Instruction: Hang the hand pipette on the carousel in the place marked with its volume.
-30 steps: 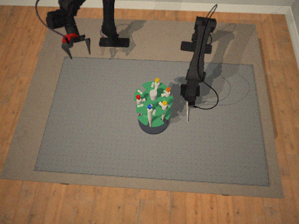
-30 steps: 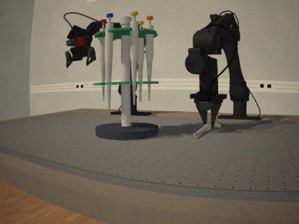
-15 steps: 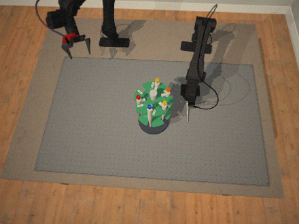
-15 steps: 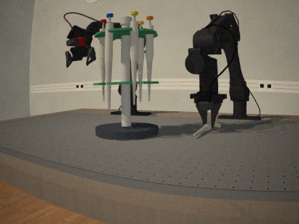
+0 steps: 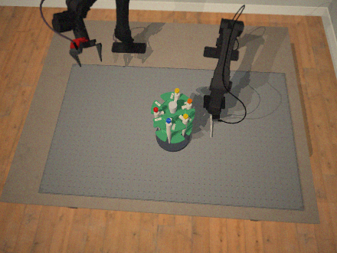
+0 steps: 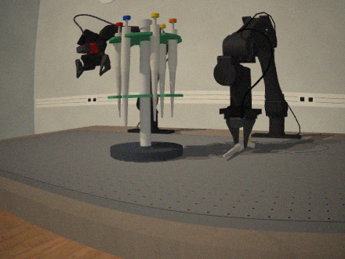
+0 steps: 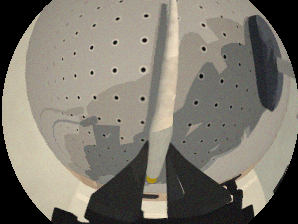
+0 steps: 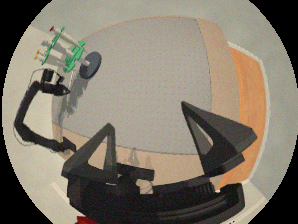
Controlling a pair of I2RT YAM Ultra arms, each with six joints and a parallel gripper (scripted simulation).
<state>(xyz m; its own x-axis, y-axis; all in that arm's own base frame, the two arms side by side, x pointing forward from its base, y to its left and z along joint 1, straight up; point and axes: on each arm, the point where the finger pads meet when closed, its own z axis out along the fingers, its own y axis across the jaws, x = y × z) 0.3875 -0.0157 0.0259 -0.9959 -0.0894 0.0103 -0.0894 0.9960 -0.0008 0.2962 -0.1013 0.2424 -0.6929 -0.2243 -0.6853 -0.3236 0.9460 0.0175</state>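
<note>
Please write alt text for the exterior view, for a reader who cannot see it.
The left gripper is closed on a pale pipette low over the bench. Beside it, a green-tiered carousel holds five upright pipettes with red, blue, yellow and orange buttons. The open right gripper hangs in the air behind.

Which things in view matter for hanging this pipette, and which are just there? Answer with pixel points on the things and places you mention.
Part of the job:
- loose pipette (image 6: 234, 151) (image 7: 165, 105), yellow button
- left gripper (image 6: 244, 144) (image 7: 159, 150), shut on it
- green-disc carousel (image 6: 145, 118) (image 5: 172, 148)

Not needed themselves:
- the five pipettes already hung: red, blue, orange and two yellow buttons
- right gripper (image 5: 91, 63) (image 6: 91, 74) (image 8: 146, 114), open and empty
</note>
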